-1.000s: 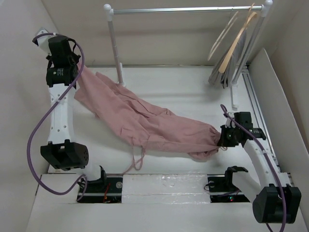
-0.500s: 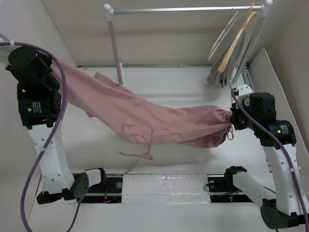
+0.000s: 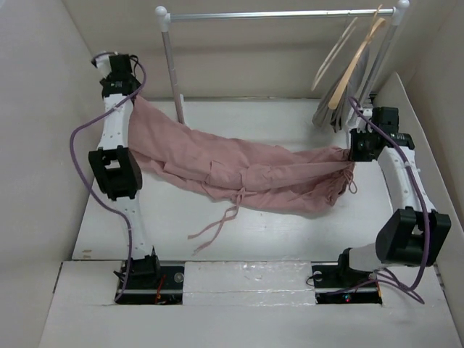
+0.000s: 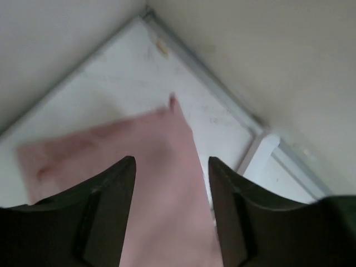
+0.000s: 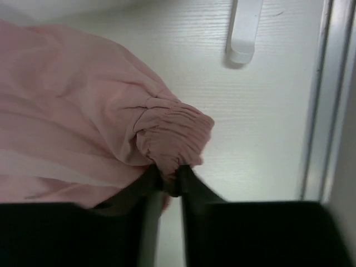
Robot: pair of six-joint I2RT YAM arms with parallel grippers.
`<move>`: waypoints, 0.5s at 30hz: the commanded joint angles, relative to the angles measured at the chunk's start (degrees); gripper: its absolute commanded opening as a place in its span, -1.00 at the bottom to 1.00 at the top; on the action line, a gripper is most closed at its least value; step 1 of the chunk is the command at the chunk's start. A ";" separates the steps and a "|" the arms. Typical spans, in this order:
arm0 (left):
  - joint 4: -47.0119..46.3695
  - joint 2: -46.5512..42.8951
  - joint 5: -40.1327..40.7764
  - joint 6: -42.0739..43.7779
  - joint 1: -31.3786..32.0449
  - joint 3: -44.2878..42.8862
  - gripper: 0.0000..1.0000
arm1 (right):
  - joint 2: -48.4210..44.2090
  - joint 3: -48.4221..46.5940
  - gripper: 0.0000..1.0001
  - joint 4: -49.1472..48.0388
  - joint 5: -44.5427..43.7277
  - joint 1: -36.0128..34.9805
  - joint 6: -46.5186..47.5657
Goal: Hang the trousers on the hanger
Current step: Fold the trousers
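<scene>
Left hand [image 4: 172, 162]: fingers parted, gripping nothing; pink cloth lies just beneath them.
Right hand [image 5: 169, 179]: pinched shut on a gathered end of the trousers [image 3: 246, 170].
Trousers: spread between both hands, sagging onto the tabletop [image 3: 290, 239].
Hanger [image 3: 330, 58]: hung on the rail [image 3: 275, 14], above the right hand.

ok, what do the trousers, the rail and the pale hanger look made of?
The trousers: soft matte fabric, probably a light woven cloth. They sag, wrinkle and gather at the waist. The rail: likely metal, a straight silvery tube with a sheen. The hanger: thin, smooth, pale cream. It could be wood or plastic, can't tell.
</scene>
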State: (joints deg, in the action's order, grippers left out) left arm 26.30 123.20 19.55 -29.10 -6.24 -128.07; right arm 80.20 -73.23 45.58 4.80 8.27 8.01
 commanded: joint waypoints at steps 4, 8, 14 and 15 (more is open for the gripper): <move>6.99 -3.04 -10.68 -1.66 -1.23 3.77 0.37 | 0.85 -0.07 0.81 -9.90 8.74 -0.79 -2.31; -3.77 -21.55 -11.11 -4.20 -1.84 34.30 0.27 | -8.81 7.10 0.94 -7.62 5.58 -7.73 0.51; -11.45 -46.19 -9.27 -10.18 -2.46 68.54 0.13 | -26.12 22.76 -0.74 -8.93 7.94 -18.19 -1.42; -11.10 -47.34 -8.92 -10.36 -3.16 71.79 0.13 | -27.11 26.78 -0.93 -9.63 8.90 -19.42 -1.59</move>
State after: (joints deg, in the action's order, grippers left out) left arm 20.95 78.54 9.69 -36.29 -8.54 -62.26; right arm 55.96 -52.16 38.20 11.44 -8.82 7.31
